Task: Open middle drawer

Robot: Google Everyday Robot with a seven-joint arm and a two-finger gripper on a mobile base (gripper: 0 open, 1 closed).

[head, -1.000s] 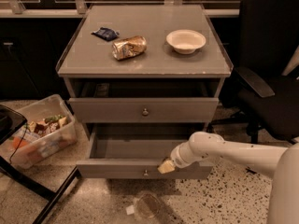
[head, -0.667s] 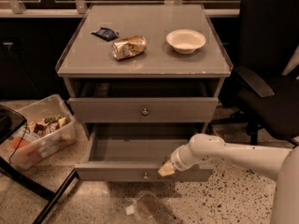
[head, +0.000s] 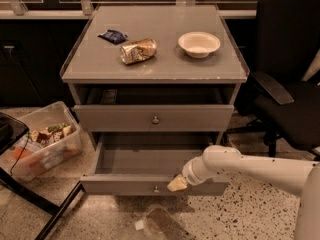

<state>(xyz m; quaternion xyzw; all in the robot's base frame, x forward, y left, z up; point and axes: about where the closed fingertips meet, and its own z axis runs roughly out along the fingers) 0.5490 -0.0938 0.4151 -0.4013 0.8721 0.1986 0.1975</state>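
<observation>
The middle drawer (head: 125, 185) is pulled well out of the grey cabinet, its flat front standing forward of everything above it, and its small round knob (head: 156, 189) sits in the centre of that front. Right there, just to the right of the knob, is the gripper (head: 177, 184). Its pale tip is against the top edge of the drawer front, though whether it is open or closed I cannot tell. The white arm (head: 250, 166) reaches in from the lower right, running low across the drawer's right corner.

Above, the upper drawer front (head: 115, 119) carries its own metal knob (head: 155, 119), and a dark gap shows between it and the worktop (head: 165, 69).

Up on the worktop there's a dented can (head: 138, 51) lying on its side near the middle, a white bowl (head: 199, 44) upright to its right, and a small dark blue packet (head: 113, 36) further back on the left, all three apart from one another.

On the speckled floor left of the cabinet there's a clear plastic bin (head: 47, 146) packed with assorted packaged items. On the right is a black office chair (head: 290, 89), and in front of the drawer a clear plastic item (head: 162, 224) lies on the floor.
</observation>
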